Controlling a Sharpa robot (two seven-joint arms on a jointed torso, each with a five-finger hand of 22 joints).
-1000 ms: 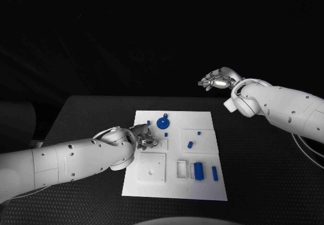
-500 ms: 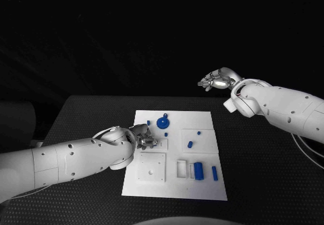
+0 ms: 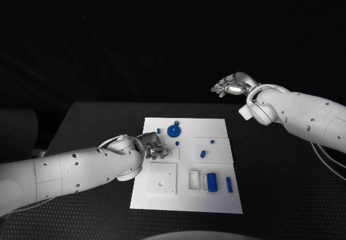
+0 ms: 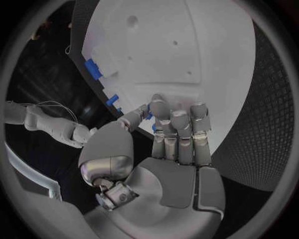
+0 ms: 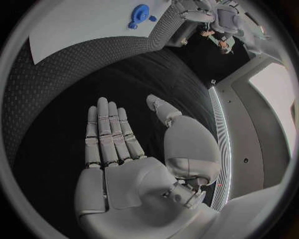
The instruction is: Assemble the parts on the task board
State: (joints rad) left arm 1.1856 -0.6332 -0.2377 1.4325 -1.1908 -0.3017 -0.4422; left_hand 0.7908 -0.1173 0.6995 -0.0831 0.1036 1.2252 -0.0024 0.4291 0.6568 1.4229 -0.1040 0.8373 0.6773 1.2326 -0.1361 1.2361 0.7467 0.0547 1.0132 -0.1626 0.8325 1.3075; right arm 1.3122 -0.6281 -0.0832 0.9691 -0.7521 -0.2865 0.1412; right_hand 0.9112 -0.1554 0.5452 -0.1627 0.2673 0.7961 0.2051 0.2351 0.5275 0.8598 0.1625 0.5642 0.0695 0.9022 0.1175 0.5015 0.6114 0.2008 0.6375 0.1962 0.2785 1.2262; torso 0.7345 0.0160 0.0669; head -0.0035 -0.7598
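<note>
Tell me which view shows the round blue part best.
The head view: the round blue part lies unhidden on the task board, with its place among the other parts plain. The right wrist view shows it small and bent at the rim. In the left wrist view I cannot pick it out.

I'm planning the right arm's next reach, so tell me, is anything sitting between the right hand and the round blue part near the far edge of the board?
Nothing visible does. The right hand hangs open beyond the table's far edge, and only bare black table and white task board lie between it and the round blue part. The left hand works on the other side.
</note>
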